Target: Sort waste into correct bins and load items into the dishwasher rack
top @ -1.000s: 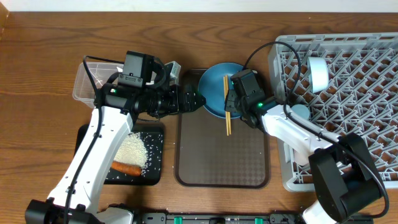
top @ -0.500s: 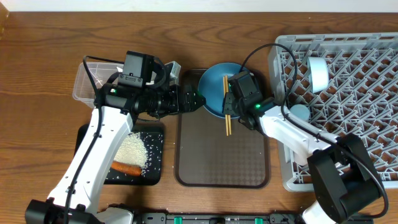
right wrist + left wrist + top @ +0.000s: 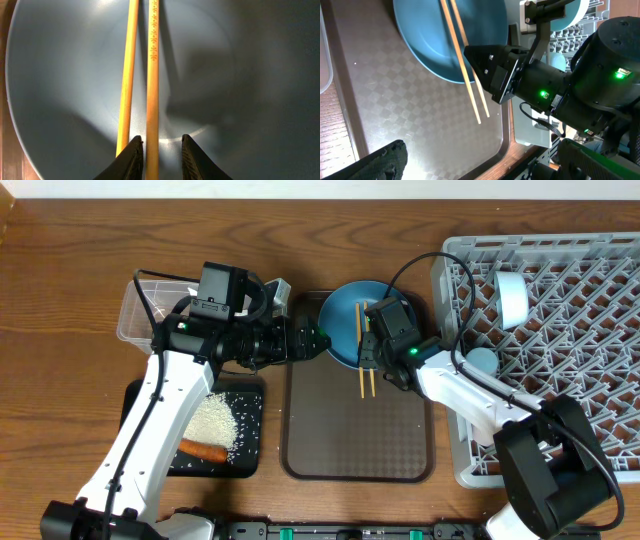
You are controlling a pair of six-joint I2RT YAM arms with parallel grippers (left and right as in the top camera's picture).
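Wooden chopsticks (image 3: 361,380) showed as two parallel sticks (earlier they read as one), running off the dark blue plate (image 3: 340,315) onto the brown tray (image 3: 350,440). The left gripper (image 3: 312,342) gaped empty at the plate's left edge. The right gripper (image 3: 162,156) stood part-open around one stick. Bare tray lay below.

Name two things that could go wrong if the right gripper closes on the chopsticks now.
Only one of the chopsticks sits between the fingers of the right gripper; the other lies at one fingertip, so it may be left behind.
The pair reaches past the plate over the brown tray and could roll when nudged.
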